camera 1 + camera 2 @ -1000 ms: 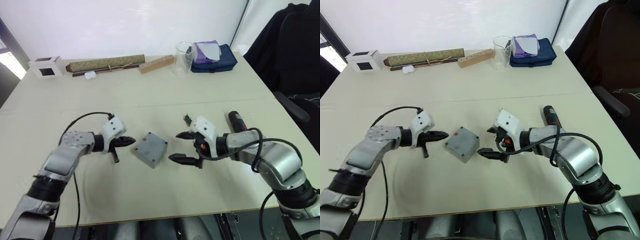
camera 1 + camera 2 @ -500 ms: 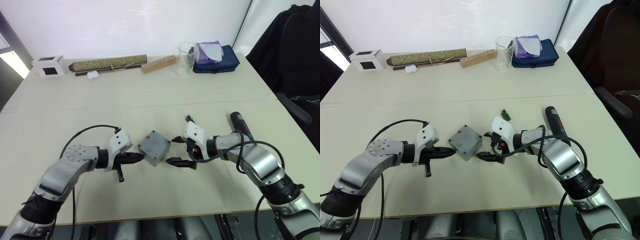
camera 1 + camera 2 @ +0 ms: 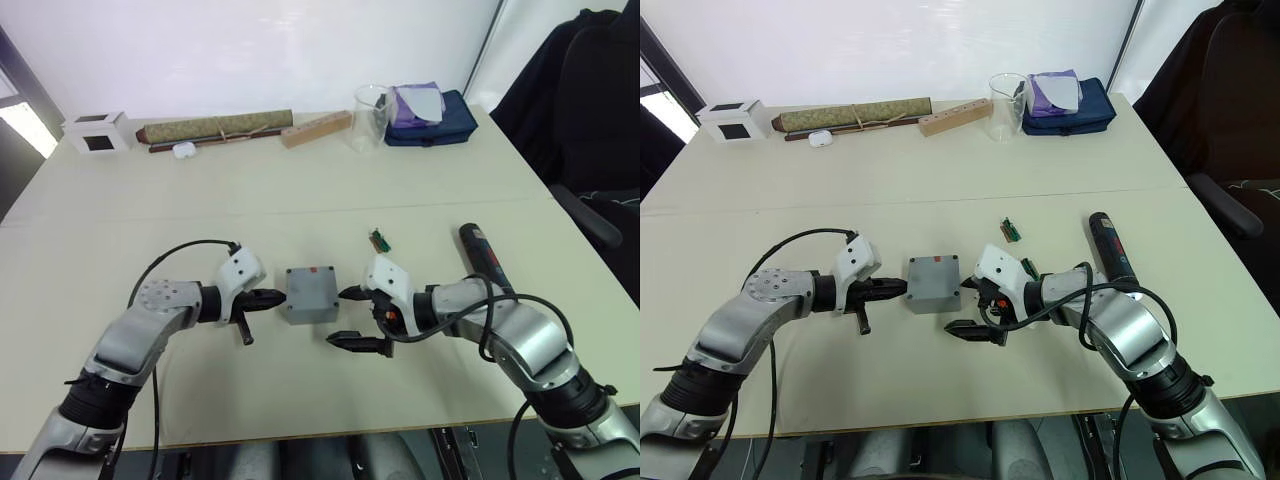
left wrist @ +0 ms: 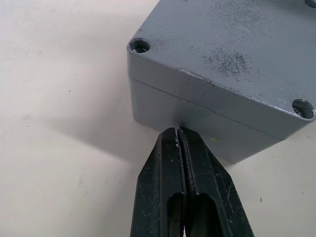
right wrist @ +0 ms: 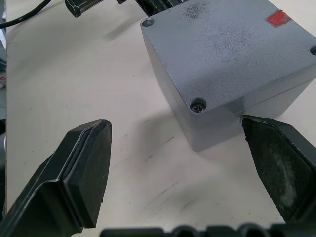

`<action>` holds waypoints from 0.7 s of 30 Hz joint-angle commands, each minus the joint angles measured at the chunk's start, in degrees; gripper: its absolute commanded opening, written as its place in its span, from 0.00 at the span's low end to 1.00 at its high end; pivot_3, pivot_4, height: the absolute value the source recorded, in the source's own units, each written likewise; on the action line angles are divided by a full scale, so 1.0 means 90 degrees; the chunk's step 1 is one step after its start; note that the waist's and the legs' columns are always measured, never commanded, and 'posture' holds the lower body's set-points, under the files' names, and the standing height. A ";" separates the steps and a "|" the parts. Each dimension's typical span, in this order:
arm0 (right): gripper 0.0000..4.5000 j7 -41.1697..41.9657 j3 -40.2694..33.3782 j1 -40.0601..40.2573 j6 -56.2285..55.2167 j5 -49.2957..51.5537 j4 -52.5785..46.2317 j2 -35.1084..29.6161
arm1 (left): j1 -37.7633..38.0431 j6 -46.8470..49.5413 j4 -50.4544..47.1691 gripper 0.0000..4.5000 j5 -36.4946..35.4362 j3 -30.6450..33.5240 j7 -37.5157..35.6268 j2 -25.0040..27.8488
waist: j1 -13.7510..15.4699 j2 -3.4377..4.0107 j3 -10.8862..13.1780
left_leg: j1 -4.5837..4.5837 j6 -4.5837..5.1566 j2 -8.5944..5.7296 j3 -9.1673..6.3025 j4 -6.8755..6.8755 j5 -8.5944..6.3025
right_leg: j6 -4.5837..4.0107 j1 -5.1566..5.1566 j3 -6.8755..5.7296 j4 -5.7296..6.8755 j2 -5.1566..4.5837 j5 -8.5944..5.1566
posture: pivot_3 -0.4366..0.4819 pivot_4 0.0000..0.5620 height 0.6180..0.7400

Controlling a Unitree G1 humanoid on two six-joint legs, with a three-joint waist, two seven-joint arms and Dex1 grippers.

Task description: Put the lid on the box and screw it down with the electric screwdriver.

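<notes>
Left gripper (image 4: 178,134) closed against the lidded box (image 3: 311,293), right gripper (image 3: 346,317) open alongside, electric screwdriver (image 3: 483,254) seemingly unobstructed nearby.

The box (image 3: 311,293), lid (image 4: 232,54) on, has turned from a diamond orientation to square-on between the two hands. The left hand (image 3: 276,297), fingers pressed together, has advanced until its tips touch the box's side wall just below the lid seam. The right hand (image 3: 349,316), fingers spread, has closed in; one finger (image 5: 281,165) now sits just beside the box's near corner.
</notes>
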 commanded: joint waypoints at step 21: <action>1.00 -0.1653 -0.1759 -0.0584 -0.1965 -0.1031 0.2894 0.0706 | -0.1478 0.1178 -0.0629 0.00 -0.1685 0.0943 -0.0211 0.0219 | -0.0031 -0.0005 -0.0004 | 0.0008 -0.0002 -0.0002 0.0013 -0.0009 0.0001 | 0.0000 -0.0004 0.0012 0.0006 0.0001 0.0001 | 0.48 0.27 1.00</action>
